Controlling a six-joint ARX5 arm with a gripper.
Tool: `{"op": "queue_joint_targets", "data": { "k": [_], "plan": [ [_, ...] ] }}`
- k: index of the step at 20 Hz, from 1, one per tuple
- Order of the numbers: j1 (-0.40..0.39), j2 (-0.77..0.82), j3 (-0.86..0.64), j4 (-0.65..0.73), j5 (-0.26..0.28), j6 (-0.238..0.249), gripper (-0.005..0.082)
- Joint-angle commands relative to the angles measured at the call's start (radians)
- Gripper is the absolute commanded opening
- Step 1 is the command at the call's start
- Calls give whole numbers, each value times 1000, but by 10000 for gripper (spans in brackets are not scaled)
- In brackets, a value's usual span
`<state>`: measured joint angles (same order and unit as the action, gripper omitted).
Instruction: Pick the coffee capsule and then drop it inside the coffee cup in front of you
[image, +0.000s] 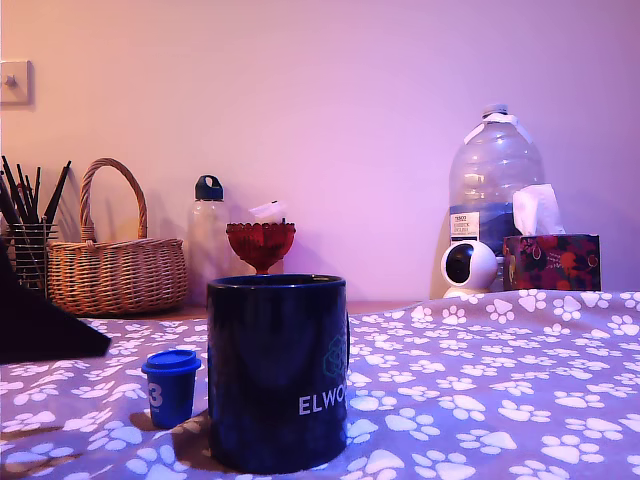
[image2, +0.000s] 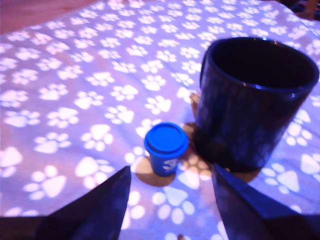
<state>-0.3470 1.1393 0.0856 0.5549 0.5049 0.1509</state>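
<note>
The coffee cup (image: 278, 372), a glossy dark mug with white "ELWO" lettering, stands upright on the paw-print cloth (image: 500, 380) that covers the counter. The coffee capsule (image: 171, 387), a small blue pod with a lid and a white mark on its side, stands upright just beside the cup, on the exterior view's left of it, apart from it by a narrow gap. In the wrist view the gripper (image2: 170, 200) hangs spread wide and empty, its 2 dark fingers (image2: 95, 210) apart; the capsule (image2: 166, 148) sits just ahead of the gap between them, untouched, with the cup (image2: 252, 105) beside it, its dark mouth open. Behind the cup stand a red goblet dish (image: 261, 243) and a wicker basket (image: 115, 270).
</note>
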Motion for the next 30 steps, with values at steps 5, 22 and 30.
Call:
{"op": "queue_joint_targets", "data": {
  "k": [5, 22, 30],
  "plan": [
    [-10, 199, 98, 23, 37, 34, 467],
    [-74, 511, 238, 122, -15, 60, 442],
    [-74, 505, 238, 122, -15, 54, 230]
  ]
}}
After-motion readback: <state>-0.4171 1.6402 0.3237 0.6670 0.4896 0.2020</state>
